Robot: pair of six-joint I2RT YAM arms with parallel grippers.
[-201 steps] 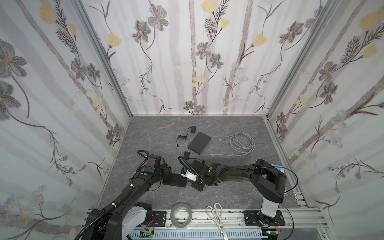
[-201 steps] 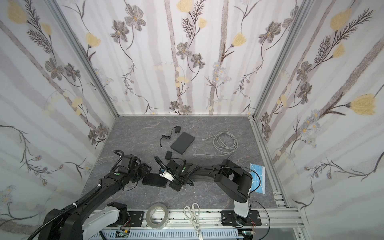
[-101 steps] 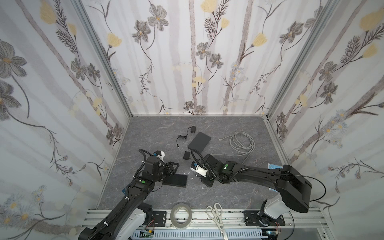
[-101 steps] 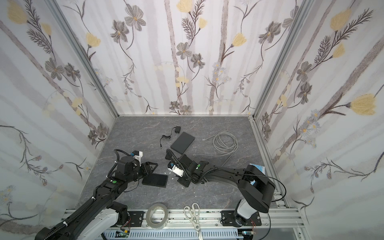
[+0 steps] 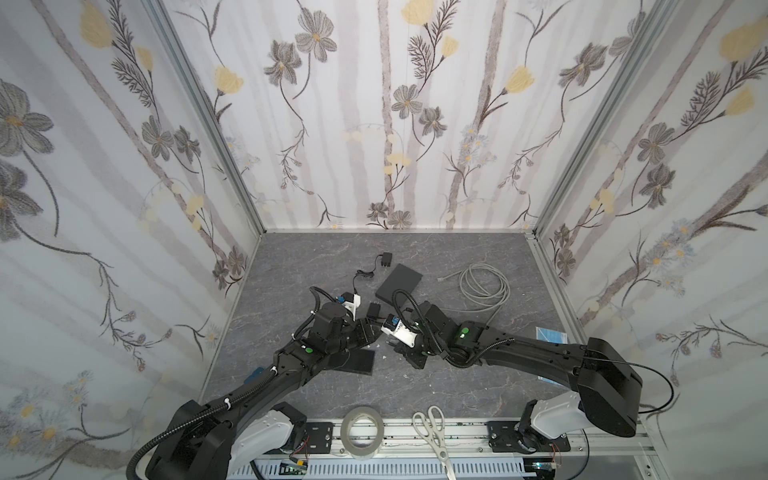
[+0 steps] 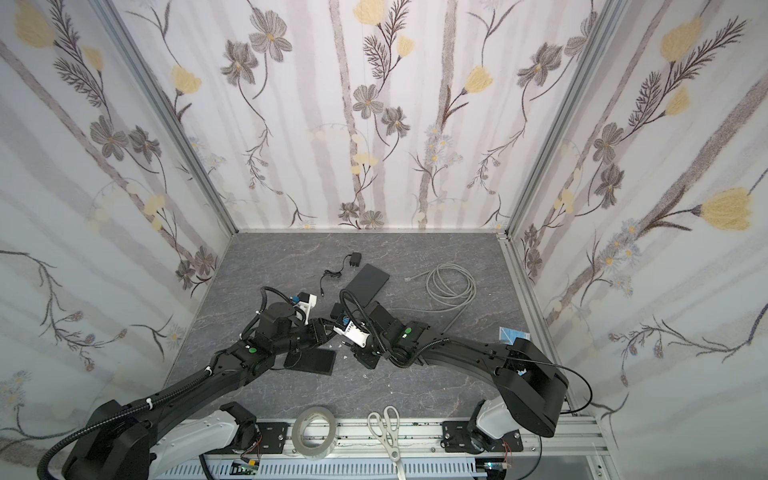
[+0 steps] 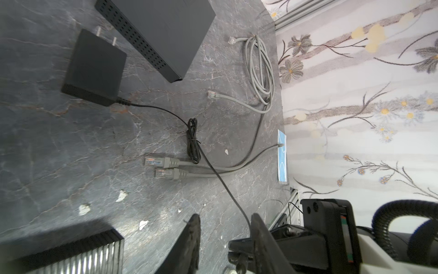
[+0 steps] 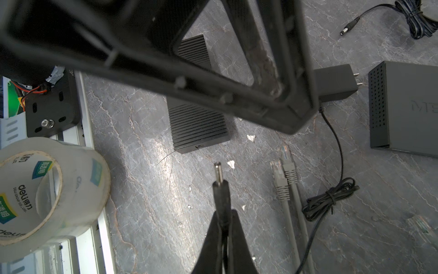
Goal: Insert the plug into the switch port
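A dark grey, marble-veined table (image 5: 415,384) fills the floor of a wallpapered booth. Toward its front lies a flat ribbed black box (image 5: 358,360). Behind it, near the middle, sits a larger grey perforated box (image 5: 398,281), with a black power adapter (image 7: 94,68) just beside it, prongs pointing toward the box. The adapter's thin cord is partly tied in a small bundle (image 7: 193,142). Two grey network plugs (image 7: 163,162) lie side by side near that bundle. A coiled grey cable (image 5: 484,286) rests to the right, a smaller adapter (image 5: 386,260) farther back, and a blue-and-white packet (image 5: 548,334) near the right edge. Small white flecks (image 7: 121,196) dot the surface.
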